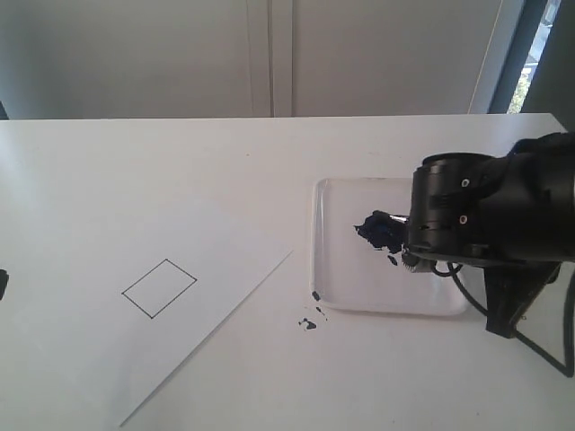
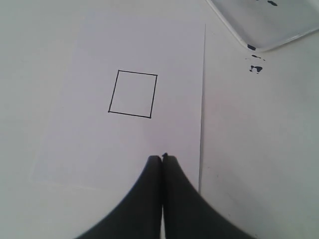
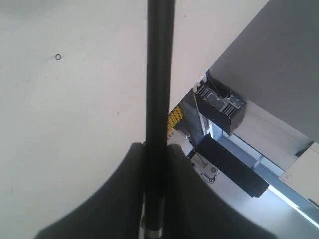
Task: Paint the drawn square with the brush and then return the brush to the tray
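Observation:
The drawn square (image 1: pixel 159 288) is a thin black outline, unpainted inside, on a white sheet (image 1: pixel 207 242); the left wrist view shows the square (image 2: pixel 132 94) just ahead of my left gripper (image 2: pixel 162 158), which is shut and empty above the paper. The clear tray (image 1: pixel 359 280) lies to the right with a blue-black paint blob (image 1: pixel 379 232) in it. My right gripper (image 3: pixel 158 145) is shut on the brush (image 3: pixel 159 74), its black handle running between the fingers. In the exterior view the right arm (image 1: pixel 485 211) hangs over the tray, and only the brush end (image 1: pixel 393 218) shows beside the blob.
Small paint spatters (image 1: pixel 308 323) mark the table by the tray's near left corner, also visible in the left wrist view as spatters (image 2: pixel 255 68) next to the tray corner (image 2: pixel 279 46). The right arm's cable (image 1: pixel 539 346) trails over the table's right side.

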Controlling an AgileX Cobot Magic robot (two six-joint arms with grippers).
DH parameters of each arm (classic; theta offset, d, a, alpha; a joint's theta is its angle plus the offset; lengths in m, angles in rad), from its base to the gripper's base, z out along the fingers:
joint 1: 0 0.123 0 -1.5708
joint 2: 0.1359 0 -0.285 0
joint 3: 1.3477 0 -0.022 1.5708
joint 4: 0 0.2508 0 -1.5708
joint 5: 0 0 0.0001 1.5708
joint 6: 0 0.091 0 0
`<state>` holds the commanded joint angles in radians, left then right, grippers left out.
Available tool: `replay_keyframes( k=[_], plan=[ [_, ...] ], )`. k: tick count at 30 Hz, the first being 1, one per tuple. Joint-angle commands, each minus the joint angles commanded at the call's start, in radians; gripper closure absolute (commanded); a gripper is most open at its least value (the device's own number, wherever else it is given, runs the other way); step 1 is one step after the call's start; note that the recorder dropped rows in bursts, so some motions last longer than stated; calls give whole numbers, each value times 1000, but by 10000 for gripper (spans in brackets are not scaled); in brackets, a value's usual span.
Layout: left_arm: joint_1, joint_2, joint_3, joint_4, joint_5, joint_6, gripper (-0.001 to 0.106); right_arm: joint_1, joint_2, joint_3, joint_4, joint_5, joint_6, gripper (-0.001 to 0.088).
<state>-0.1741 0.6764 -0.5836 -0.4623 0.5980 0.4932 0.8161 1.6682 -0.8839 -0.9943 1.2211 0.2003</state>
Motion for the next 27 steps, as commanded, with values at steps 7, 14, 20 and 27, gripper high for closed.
replay_keyframes(
  k=[7, 14, 20, 27],
  plan=[
    [0, 0, 0, 0, 0, 0, 1053, 0, 31, 0, -53, 0, 19, 868],
    [0, 0, 0, 0, 0, 0, 1053, -21, 31, 0, -53, 0, 48, 868],
    [0, 0, 0, 0, 0, 0, 1053, -65, 31, 0, -24, 0, 50, 868],
    [0, 0, 0, 0, 0, 0, 1053, -65, 50, 0, 34, 0, -16, 868]
  ],
)
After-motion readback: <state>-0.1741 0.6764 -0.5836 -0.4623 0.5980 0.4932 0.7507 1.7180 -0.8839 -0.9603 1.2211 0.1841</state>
